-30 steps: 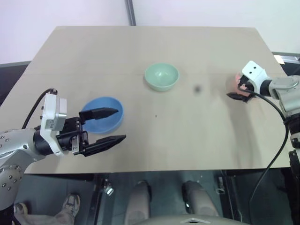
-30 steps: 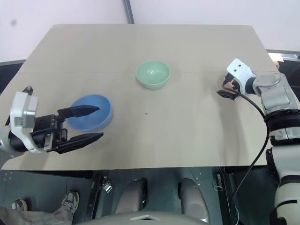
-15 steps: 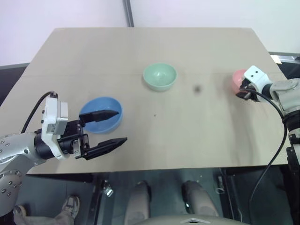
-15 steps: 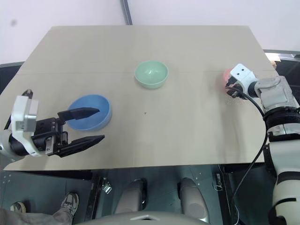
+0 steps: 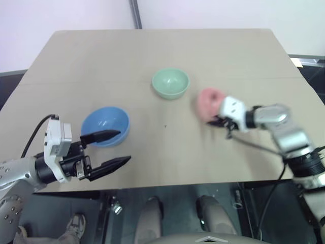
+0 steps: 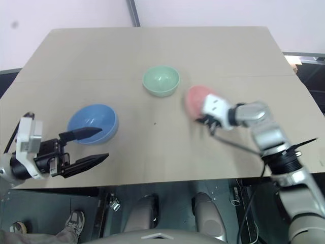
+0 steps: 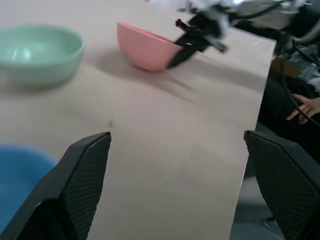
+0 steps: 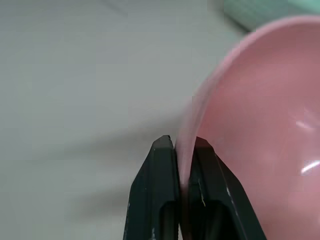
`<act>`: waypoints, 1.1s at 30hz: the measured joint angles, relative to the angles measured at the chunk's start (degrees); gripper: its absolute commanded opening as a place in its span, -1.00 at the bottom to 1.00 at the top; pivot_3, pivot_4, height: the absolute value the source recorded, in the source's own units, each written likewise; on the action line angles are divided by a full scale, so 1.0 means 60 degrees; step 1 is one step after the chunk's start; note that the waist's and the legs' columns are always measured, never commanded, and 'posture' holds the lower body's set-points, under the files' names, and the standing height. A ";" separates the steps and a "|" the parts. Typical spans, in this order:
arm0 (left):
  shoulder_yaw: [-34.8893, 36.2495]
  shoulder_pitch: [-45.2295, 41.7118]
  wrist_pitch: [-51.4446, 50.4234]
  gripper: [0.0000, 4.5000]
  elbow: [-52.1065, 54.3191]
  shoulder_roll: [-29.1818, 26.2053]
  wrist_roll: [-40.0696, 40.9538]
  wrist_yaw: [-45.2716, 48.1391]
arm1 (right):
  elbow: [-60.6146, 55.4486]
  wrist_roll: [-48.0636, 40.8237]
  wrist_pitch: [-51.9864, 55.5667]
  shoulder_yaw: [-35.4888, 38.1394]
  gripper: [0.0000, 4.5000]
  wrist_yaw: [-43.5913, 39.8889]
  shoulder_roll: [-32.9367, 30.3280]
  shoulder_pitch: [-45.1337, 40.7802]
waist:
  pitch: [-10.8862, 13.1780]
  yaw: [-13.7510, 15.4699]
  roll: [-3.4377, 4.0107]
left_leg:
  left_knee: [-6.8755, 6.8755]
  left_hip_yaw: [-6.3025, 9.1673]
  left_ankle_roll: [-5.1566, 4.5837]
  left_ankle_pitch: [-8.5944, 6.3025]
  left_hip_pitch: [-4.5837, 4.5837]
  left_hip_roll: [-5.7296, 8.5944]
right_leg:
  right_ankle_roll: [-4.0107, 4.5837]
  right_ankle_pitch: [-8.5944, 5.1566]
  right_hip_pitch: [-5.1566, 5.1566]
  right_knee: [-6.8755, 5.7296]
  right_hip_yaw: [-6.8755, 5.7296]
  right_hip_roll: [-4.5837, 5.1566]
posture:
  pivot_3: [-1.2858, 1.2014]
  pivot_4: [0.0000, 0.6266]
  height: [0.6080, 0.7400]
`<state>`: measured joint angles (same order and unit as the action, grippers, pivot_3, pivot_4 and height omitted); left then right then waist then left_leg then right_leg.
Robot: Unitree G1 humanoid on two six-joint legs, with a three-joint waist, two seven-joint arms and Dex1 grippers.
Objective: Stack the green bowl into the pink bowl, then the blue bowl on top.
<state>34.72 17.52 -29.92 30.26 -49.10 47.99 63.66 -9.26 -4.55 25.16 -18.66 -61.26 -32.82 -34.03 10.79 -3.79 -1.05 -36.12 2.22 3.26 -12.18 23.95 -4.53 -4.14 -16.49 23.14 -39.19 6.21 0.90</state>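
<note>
The right gripper point(image 8: 182, 145) is pinched onto the rim of the pink bowl point(image 5: 208, 103), and the only thing close ahead of it is the green bowl point(image 5: 170, 83), just beyond the pink one with a small gap between them. Between that gripper and the wide-open left gripper point(image 5: 116, 148) it's all bare table point(image 5: 167, 142). The blue bowl point(image 5: 104, 124) sits right under the left gripper's upper finger, so that's the obstacle there.

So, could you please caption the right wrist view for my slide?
Right gripper pinching the pink bowl by its rim, with the green bowl just beyond.
</note>
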 measured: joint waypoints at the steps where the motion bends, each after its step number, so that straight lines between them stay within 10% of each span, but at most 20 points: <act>1: 0.0071 0.0041 0.0053 1.00 -0.0003 0.0002 -0.0036 0.0026 | -0.0267 0.0012 0.0126 -0.0103 -0.99 0.0099 0.0063 -0.0004 | -0.0002 0.0072 -0.0005 | -0.0022 0.0004 0.0000 0.0000 0.0001 0.0003 | -0.0001 -0.0001 -0.0013 0.0001 -0.0005 0.0002 | 0.03 -0.52 1.00; 12: 0.0223 0.0451 0.0289 1.00 -0.0060 0.0192 -0.0263 0.0041 | -0.0535 0.1096 0.1246 -0.1682 -0.99 0.1318 0.1450 -0.0518 | -0.0027 0.0229 -0.0046 | -0.0068 -0.0002 0.0002 0.0003 -0.0018 0.0001 | 0.0008 -0.0004 -0.0016 -0.0044 0.0000 -0.0001 | 0.03 -0.52 1.00; 19: 0.0234 0.0486 0.0289 1.00 0.0092 0.0289 -0.0260 -0.0094 | -0.0407 0.1150 0.1424 -0.1763 0.36 0.1420 0.1504 -0.0570 | -0.0026 0.0204 -0.0046 | -0.0044 -0.0003 0.0002 0.0003 -0.0015 0.0000 | 0.0005 -0.0002 -0.0006 -0.0042 0.0000 -0.0002 | 0.03 -0.52 1.00; 28: 0.0223 0.0317 0.0271 1.00 0.0086 0.0364 -0.0173 -0.0409 | -0.1563 -0.1097 0.2839 -0.0123 0.36 0.0703 0.1698 -0.1883 | -0.0021 0.0179 -0.0043 | -0.0046 -0.0002 0.0002 0.0003 -0.0021 -0.0003 | 0.0003 -0.0002 -0.0007 -0.0044 -0.0001 -0.0005 | 0.03 -0.52 1.00; 33: 0.0097 0.0063 0.0262 1.00 0.0067 0.0371 -0.0156 -0.0555 | 0.1345 -0.0433 0.2339 0.0267 0.36 0.1915 0.2071 -0.3836 | -0.0031 0.0109 -0.0058 | -0.0048 0.0000 0.0002 0.0003 -0.0021 -0.0004 | 0.0024 -0.0011 -0.0008 -0.0051 -0.0002 -0.0006 | 0.03 -0.52 1.00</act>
<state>35.30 17.89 -28.34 30.66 -46.88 47.06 60.33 -1.19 -7.15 39.20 -17.06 -49.77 -20.39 -57.05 10.60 -3.14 -1.40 -36.41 2.22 3.27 -12.16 23.82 -4.55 -4.00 -16.56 23.09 -39.50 6.20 0.86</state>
